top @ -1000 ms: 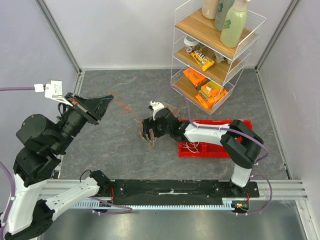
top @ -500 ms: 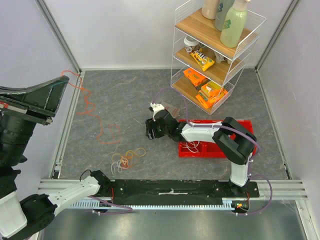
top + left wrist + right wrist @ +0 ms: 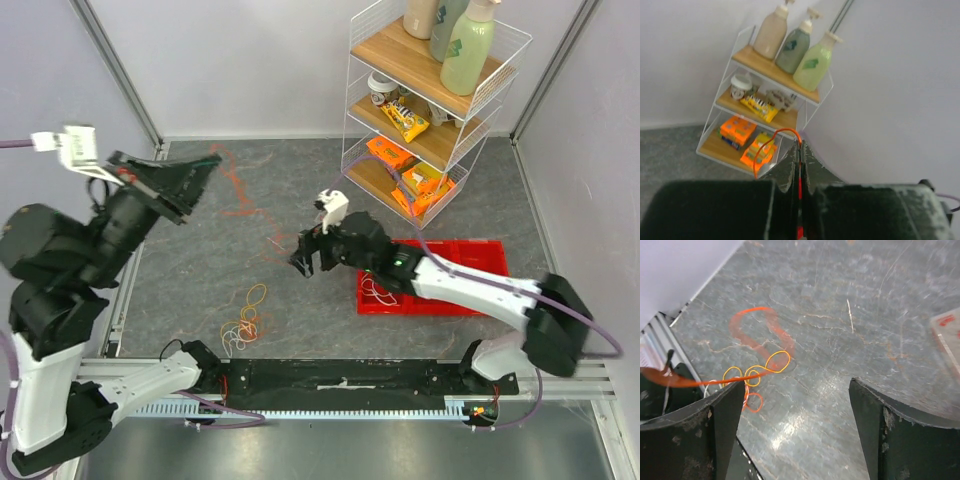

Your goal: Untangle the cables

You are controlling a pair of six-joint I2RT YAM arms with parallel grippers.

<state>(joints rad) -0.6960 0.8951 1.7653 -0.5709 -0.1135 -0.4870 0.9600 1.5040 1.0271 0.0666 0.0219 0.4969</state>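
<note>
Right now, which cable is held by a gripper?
The orange cable, pinched by the left gripper; the yellow cable lies free.

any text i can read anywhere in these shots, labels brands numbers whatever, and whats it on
No text can be read in any view.
Pump bottles on the top shelf: labels with a leaf mark, wording blurred.
Orange snack boxes and yellow packet: print too small to read.
White cup: dark marks, not legible.
Orange cable in the left gripper: no marking shows.
</note>
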